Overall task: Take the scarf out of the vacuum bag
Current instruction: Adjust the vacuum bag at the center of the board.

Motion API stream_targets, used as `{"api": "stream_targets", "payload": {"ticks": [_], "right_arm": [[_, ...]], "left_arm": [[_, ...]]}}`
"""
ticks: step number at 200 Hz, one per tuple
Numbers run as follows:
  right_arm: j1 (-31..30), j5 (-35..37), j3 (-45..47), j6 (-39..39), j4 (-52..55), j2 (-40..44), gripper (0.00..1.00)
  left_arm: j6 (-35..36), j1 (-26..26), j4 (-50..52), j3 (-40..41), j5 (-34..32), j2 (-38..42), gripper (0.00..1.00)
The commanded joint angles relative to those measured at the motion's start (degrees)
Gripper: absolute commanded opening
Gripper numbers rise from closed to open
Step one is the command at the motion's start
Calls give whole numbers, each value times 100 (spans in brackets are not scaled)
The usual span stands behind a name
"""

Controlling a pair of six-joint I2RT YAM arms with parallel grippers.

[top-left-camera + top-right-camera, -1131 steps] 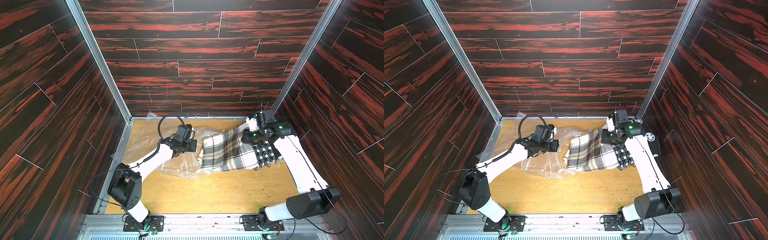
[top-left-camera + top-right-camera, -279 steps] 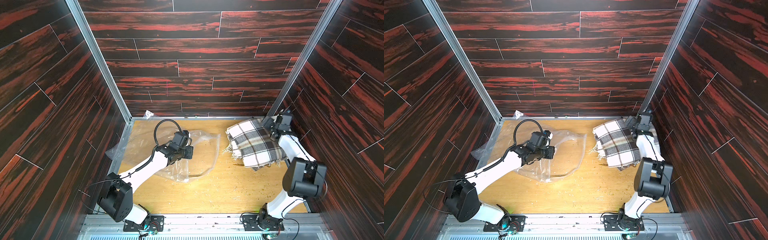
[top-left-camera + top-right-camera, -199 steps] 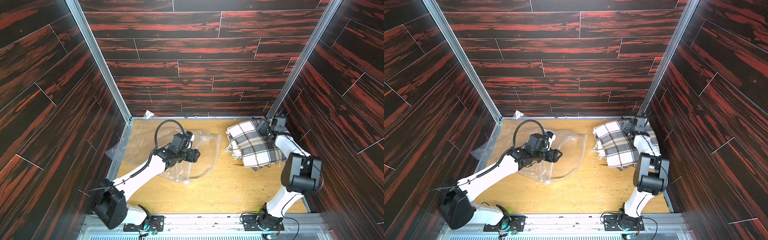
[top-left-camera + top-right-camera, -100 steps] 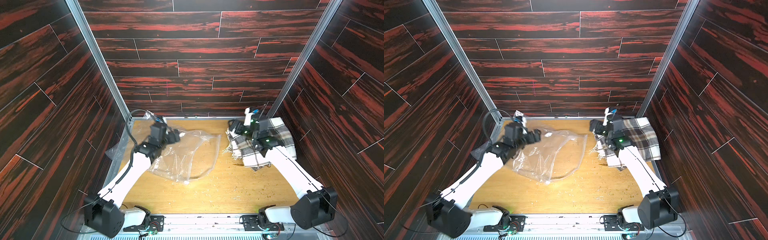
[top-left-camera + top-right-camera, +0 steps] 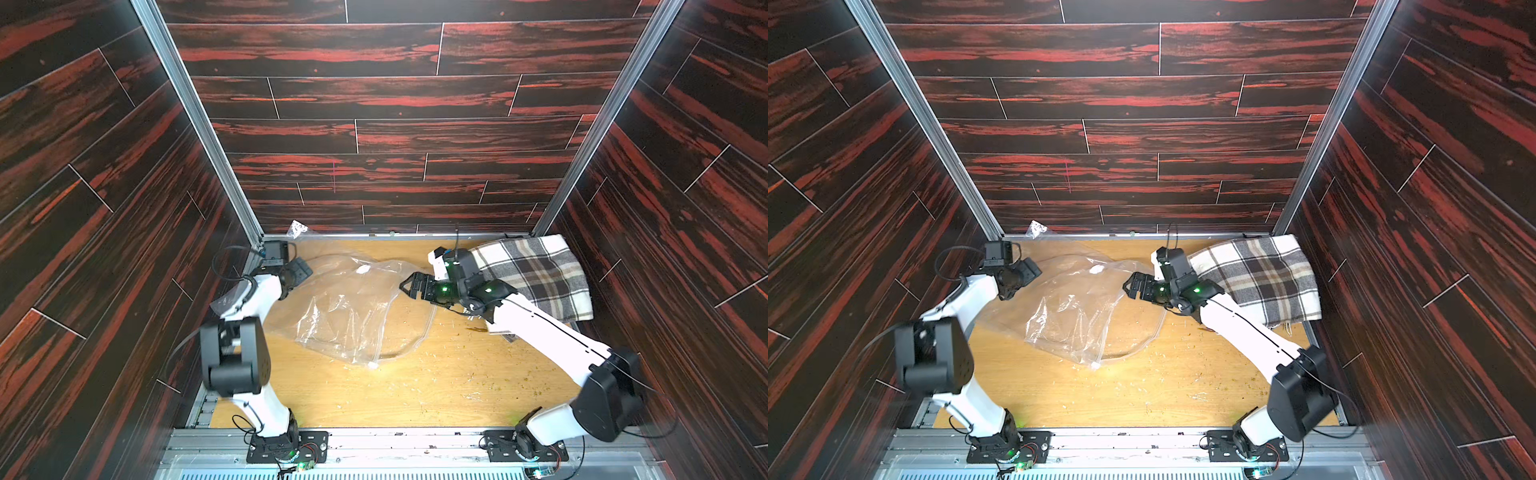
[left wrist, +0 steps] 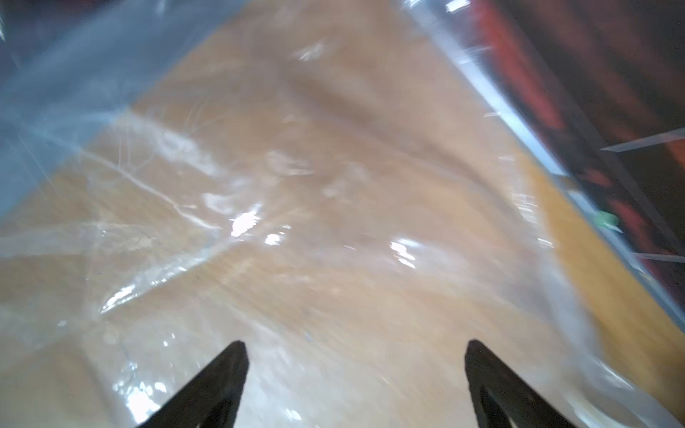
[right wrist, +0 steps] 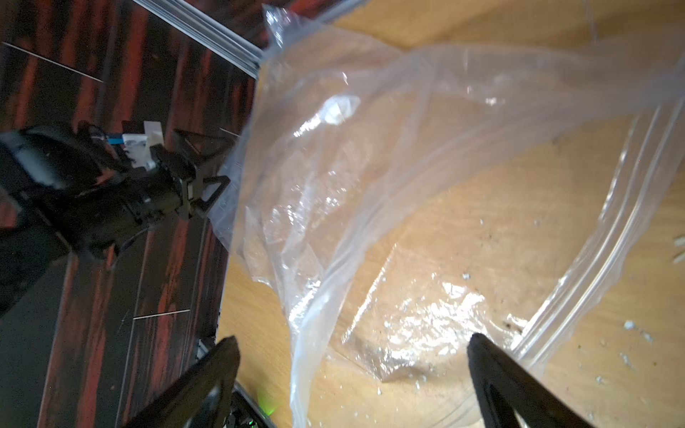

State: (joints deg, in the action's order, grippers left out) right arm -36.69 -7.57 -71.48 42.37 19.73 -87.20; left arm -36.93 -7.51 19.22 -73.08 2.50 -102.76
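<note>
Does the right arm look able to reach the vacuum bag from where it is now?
Probably yes: the right gripper, jaws open, hovers right at the vacuum bag's right edge, with nothing between them.

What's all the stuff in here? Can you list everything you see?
vacuum bag: one, clear, crumpled mid-table, empty
valve disc: one, white, on the bag
slider clip: one, white, bag's near edge
scarf: one, cream-brown-grey checks, far right corner, outside the bag
plastic bit: one, clear, far left corner, maybe the bag's
table: one, tan wood, crumb-speckled
walls: three, dark red wood, around the table
left claw: one, black, open, by the bag's left edge
right claw: one, black, open, over the bag's right edge
</note>
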Motion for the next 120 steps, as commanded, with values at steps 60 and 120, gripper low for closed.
{"api": "stream_targets", "payload": {"ticks": [60, 120], "right_arm": [[-182, -210, -814, 368, 43, -805, 93], [-196, -522, -843, 402, -109, -1090, 51]], "left_arm": [[-578, -131, -375, 117, 687, -861, 93], [-640, -179, -575, 418, 633, -932, 92]]}}
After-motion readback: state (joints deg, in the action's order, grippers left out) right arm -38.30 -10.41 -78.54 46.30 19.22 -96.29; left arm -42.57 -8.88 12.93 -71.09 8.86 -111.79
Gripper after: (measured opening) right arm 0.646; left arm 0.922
